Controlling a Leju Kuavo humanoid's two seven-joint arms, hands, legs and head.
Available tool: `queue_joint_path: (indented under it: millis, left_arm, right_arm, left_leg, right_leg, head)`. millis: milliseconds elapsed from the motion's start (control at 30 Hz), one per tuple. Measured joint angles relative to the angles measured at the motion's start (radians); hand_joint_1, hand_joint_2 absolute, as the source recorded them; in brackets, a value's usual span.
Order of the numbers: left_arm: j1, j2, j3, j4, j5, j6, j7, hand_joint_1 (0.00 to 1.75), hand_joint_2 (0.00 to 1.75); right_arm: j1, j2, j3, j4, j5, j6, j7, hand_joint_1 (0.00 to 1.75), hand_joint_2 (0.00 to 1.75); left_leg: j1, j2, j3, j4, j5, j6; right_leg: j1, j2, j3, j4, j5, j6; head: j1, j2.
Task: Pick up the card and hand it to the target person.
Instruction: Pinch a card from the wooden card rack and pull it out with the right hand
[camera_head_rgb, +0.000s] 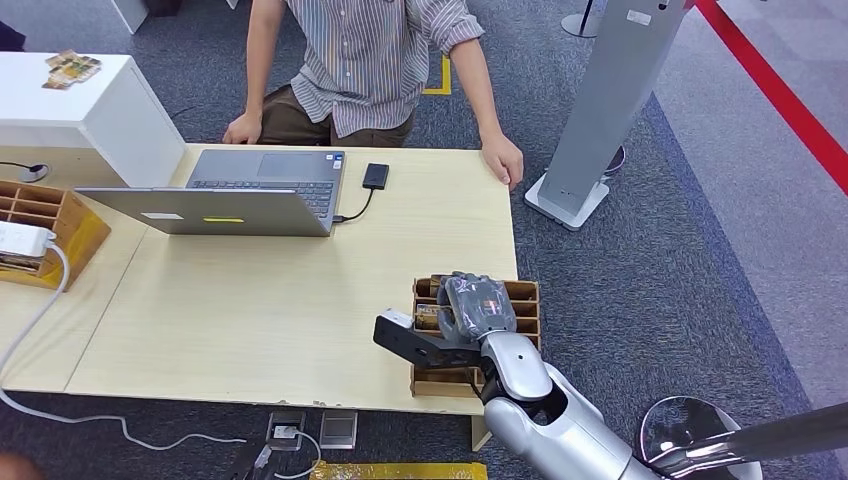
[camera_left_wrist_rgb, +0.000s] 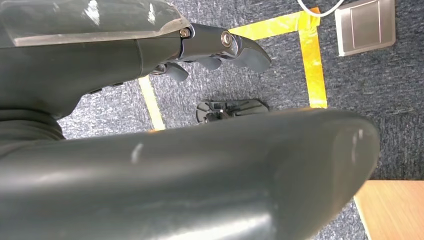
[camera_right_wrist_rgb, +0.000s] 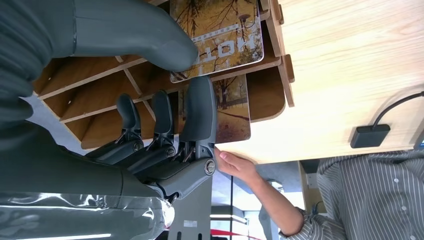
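A card (camera_right_wrist_rgb: 225, 35) with a tree picture and printed letters lies in a slot of the wooden card rack (camera_right_wrist_rgb: 90, 90), and a second card (camera_right_wrist_rgb: 232, 110) lies in the slot beside it. My right hand (camera_right_wrist_rgb: 165, 110) reaches into the rack. Its thumb (camera_right_wrist_rgb: 150, 35) touches the edge of the first card and its fingers (camera_right_wrist_rgb: 197, 110) lie along the second; neither card is lifted. From the head view the right hand (camera_head_rgb: 478, 305) covers the rack (camera_head_rgb: 525, 300) at the table's near right edge. A person in a striped shirt (camera_head_rgb: 380, 60) sits across the table with one hand (camera_head_rgb: 503, 158) on its far edge. My left hand (camera_left_wrist_rgb: 150, 65) hangs over the floor, holding nothing.
An open laptop (camera_head_rgb: 260, 190) with a small black device (camera_head_rgb: 375, 176) cabled to it stands at the table's far side. A wooden organiser (camera_head_rgb: 40, 225) sits at the left edge, a white block (camera_head_rgb: 80, 110) behind it. A grey stand (camera_head_rgb: 610, 100) rises right of the table.
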Motion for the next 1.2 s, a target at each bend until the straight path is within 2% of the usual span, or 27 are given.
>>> queue_joint_path:
  millis: [467, 767, 833, 933, 1133, 1200]
  left_arm:
    - [0.000, 0.000, 0.000, 0.000, 0.000, 0.000, 0.000, 0.00, 0.00]
    - [0.000, 0.000, 0.000, 0.000, 0.000, 0.001, 0.000, 0.00, 0.00]
    - [0.000, 0.000, 0.000, 0.000, 0.000, 0.002, 0.000, 0.00, 0.00]
    - [0.000, 0.000, 0.000, 0.000, 0.000, 0.003, 0.000, 0.00, 0.00]
    - [-0.001, 0.000, 0.000, 0.000, 0.000, 0.003, 0.000, 0.00, 0.00]
    - [-0.001, 0.000, 0.000, 0.000, -0.001, 0.007, -0.003, 0.00, 0.87]
  right_arm:
    - [0.003, 0.007, 0.002, 0.000, -0.001, -0.004, -0.007, 1.13, 1.75]
    - [0.025, 0.015, 0.010, 0.000, -0.012, -0.003, -0.023, 1.13, 1.75]
    - [0.028, 0.016, 0.013, 0.001, -0.016, -0.003, -0.026, 1.16, 1.75]
    - [0.029, 0.018, 0.016, 0.004, -0.021, -0.004, -0.031, 1.30, 1.75]
    - [0.030, 0.021, 0.019, 0.008, -0.025, -0.006, -0.039, 1.70, 1.75]
    - [0.030, 0.022, 0.019, 0.009, -0.028, -0.008, -0.040, 1.75, 1.75]
  left_leg:
    - [0.000, 0.000, 0.000, 0.000, 0.000, 0.000]
    - [0.000, 0.000, 0.000, 0.000, 0.000, 0.000]
    - [0.000, 0.000, 0.000, 0.000, 0.000, 0.000]
    - [0.000, 0.000, 0.000, 0.000, 0.000, 0.000]
    - [0.000, 0.000, 0.000, 0.000, 0.000, 0.000]
    - [0.000, 0.000, 0.000, 0.000, 0.000, 0.000]
  right_leg:
    - [0.000, 0.000, 0.000, 0.000, 0.000, 0.000]
    - [0.000, 0.000, 0.000, 0.000, 0.000, 0.000]
    - [0.000, 0.000, 0.000, 0.000, 0.000, 0.000]
    - [0.000, 0.000, 0.000, 0.000, 0.000, 0.000]
    - [0.000, 0.000, 0.000, 0.000, 0.000, 0.000]
    - [0.000, 0.000, 0.000, 0.000, 0.000, 0.000]
  head:
    - [0.000, 0.000]
    - [0.000, 0.000]
    - [0.000, 0.000]
    - [0.000, 0.000]
    - [0.000, 0.000]
    - [0.000, 0.000]
